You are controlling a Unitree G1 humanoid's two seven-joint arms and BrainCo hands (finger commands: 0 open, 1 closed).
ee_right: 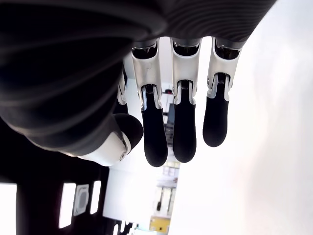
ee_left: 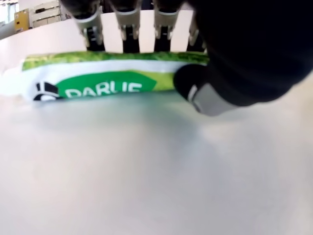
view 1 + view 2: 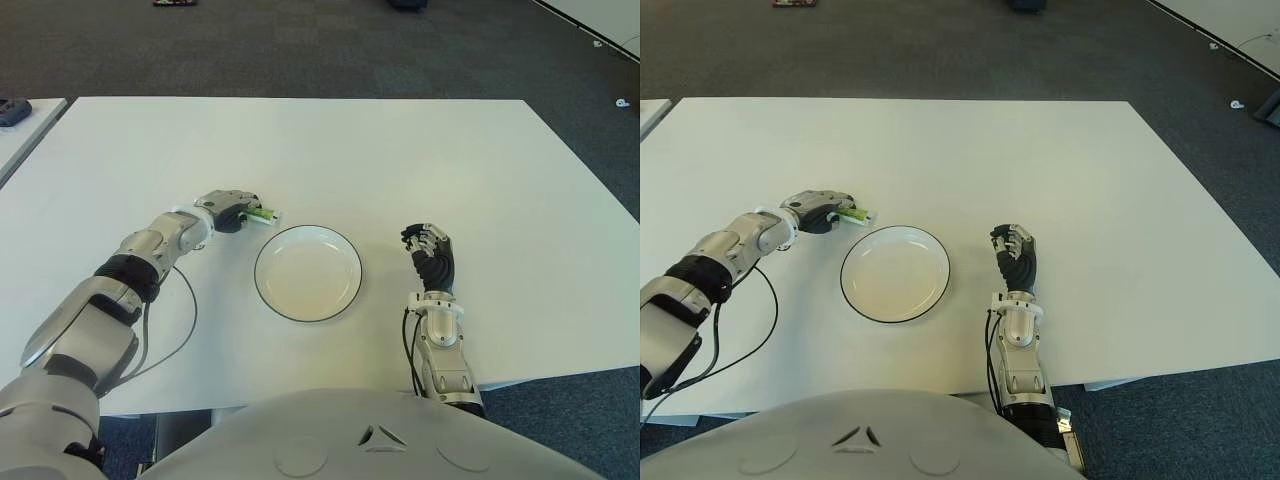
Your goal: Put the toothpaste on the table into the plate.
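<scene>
Eye views: white table (image 3: 480, 160), empty white plate (image 3: 308, 272) w/ dark rim near front centre. L hand (image 3: 232, 210) sits just beside the plate's far-left rim, fingers curled over the toothpaste (image 3: 264, 213); green/white tube end pokes out toward the plate. Tube looks low, at or near the tabletop, outside the plate. R hand (image 3: 432, 256) shows to the right of the plate, idle, fingers loosely bent, nothing in it.

L wrist view: toothpaste (image 2: 105, 81) lies lengthwise across the frame, four fingers (image 2: 128, 27) behind it, thumb (image 2: 195, 90) in front at one end. Grip closed on tube, pinch near one end rather than mid-body. Can't tell whether the tube is lifted clear of the table.

R wrist view: R hand fingers (image 1: 185, 127) hang half-extended, thumb tucked near, no object btwn them.

Step in hand (judgement): securing grasp, then lift + carry to plate. To do well: confirm thumb pressure before lifting, since an off-centre hold may let the free end droop; lift enough to clear the rim, move short way over the plate centre, lower, then release.
</scene>
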